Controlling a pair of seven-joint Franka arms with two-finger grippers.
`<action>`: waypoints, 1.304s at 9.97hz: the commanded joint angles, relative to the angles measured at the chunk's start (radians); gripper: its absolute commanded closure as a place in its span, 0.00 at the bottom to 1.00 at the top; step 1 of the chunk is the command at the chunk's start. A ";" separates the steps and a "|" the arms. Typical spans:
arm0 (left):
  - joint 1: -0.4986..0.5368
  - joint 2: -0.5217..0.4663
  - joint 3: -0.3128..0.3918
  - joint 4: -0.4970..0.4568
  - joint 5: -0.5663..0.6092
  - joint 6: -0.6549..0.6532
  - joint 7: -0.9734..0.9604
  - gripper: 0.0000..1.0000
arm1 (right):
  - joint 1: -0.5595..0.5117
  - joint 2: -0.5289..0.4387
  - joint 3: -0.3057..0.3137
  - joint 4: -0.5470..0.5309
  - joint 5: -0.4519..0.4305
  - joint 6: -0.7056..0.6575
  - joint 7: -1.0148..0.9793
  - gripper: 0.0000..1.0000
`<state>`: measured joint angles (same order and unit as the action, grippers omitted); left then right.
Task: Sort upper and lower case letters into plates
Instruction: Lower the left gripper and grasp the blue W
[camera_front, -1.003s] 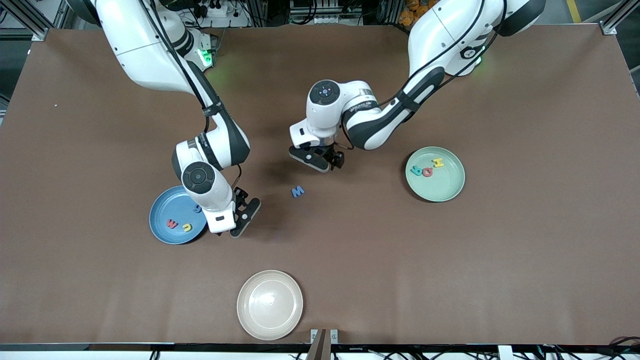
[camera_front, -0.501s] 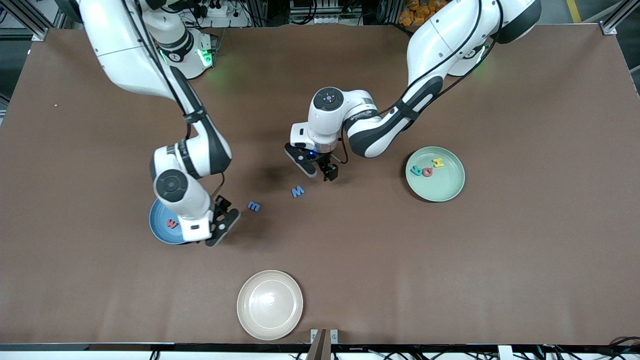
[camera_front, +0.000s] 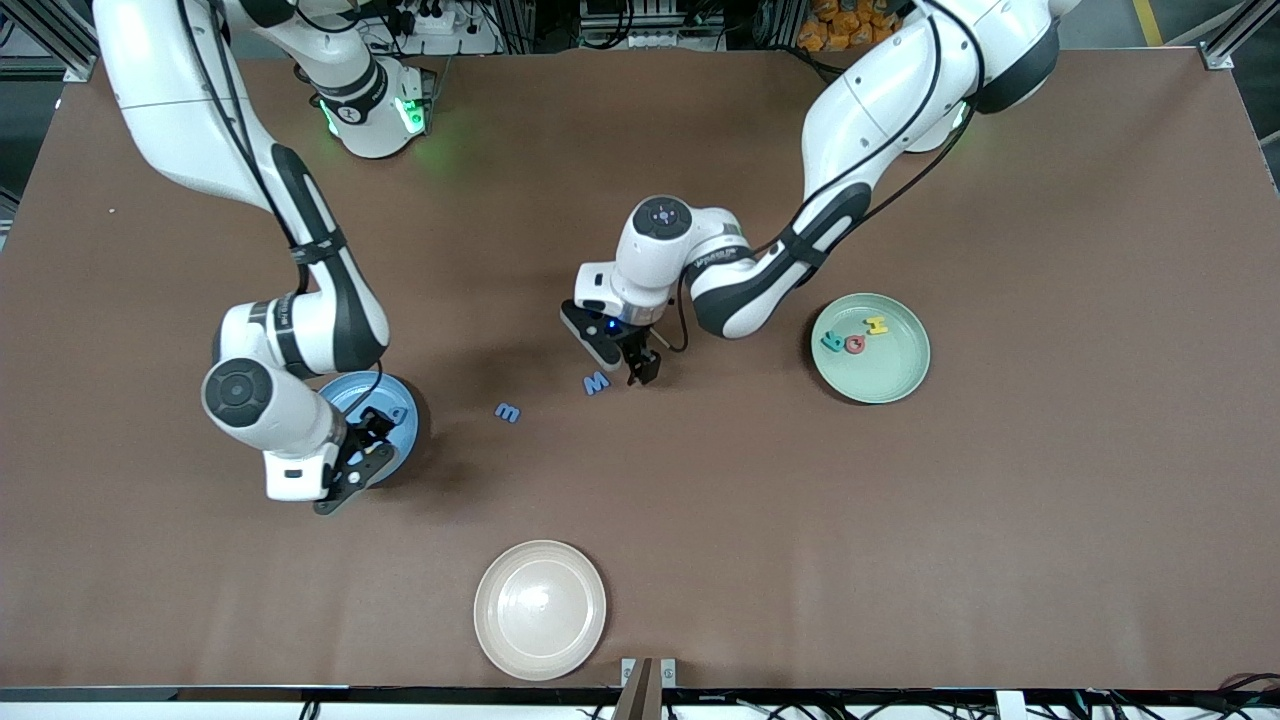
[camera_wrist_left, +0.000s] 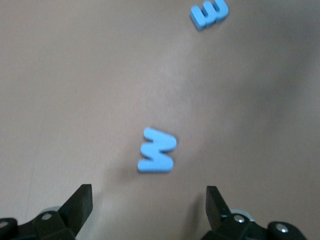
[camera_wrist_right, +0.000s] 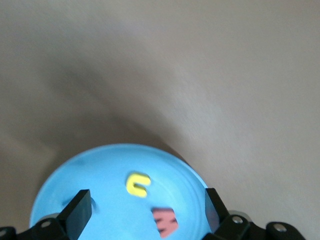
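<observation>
While both claws hang spread and empty, the scene reads as follows
Loose letters: a blue capital M (camera_front: 596, 383) and a blue small m (camera_front: 508, 412) lie flat on the bare table (camera_front: 900, 550), near each other between the two plates; the small m is nearer the front camera and toward the right arm's end
Left claw (camera_front: 620, 362): low over the table just beside the capital M, fingers wide apart, nothing between them; in the left wrist view the capital M (camera_wrist_left: 157, 150) lies ahead of the two fingertips (camera_wrist_left: 80, 202) and apart from both, with the small m (camera_wrist_left: 209, 13) farther off
Blue plate (camera_front: 400, 440): toward the right arm's end, largely covered by the right arm in the front view; a blue letter (camera_front: 398, 414) shows on its uncovered part
Right claw (camera_front: 362, 462): over the blue plate's rim nearest the front camera, fingers wide apart and holding nothing; the right wrist view shows the plate (camera_wrist_right: 75, 175) with a yellow letter (camera_wrist_right: 138, 184) and a red letter (camera_wrist_right: 165, 221) lying in it, both clear of the fingertips (camera_wrist_right: 80, 205)
Mint green plate (camera_front: 880, 385): toward the left arm's end, holding a teal letter (camera_front: 833, 341), a red letter (camera_front: 855, 345) and a yellow H (camera_front: 877, 326) in a close row
Cream plate (camera_front: 540, 640): nearest the front camera, well apart from the letters
</observation>
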<state>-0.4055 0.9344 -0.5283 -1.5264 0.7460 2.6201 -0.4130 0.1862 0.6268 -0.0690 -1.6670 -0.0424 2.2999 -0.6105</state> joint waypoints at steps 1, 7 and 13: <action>-0.073 0.070 0.060 0.109 0.016 0.047 -0.004 0.00 | -0.040 -0.027 0.017 -0.008 -0.001 -0.025 0.008 0.00; -0.088 0.092 0.094 0.107 0.016 0.100 -0.001 0.41 | -0.079 -0.024 0.015 -0.003 0.003 -0.050 0.011 0.00; -0.088 0.080 0.094 0.106 0.007 0.100 -0.006 0.94 | -0.077 -0.024 0.017 0.006 0.004 -0.050 0.012 0.00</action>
<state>-0.4840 1.0118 -0.4538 -1.4292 0.7460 2.7168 -0.4131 0.1194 0.6185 -0.0665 -1.6595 -0.0412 2.2642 -0.6085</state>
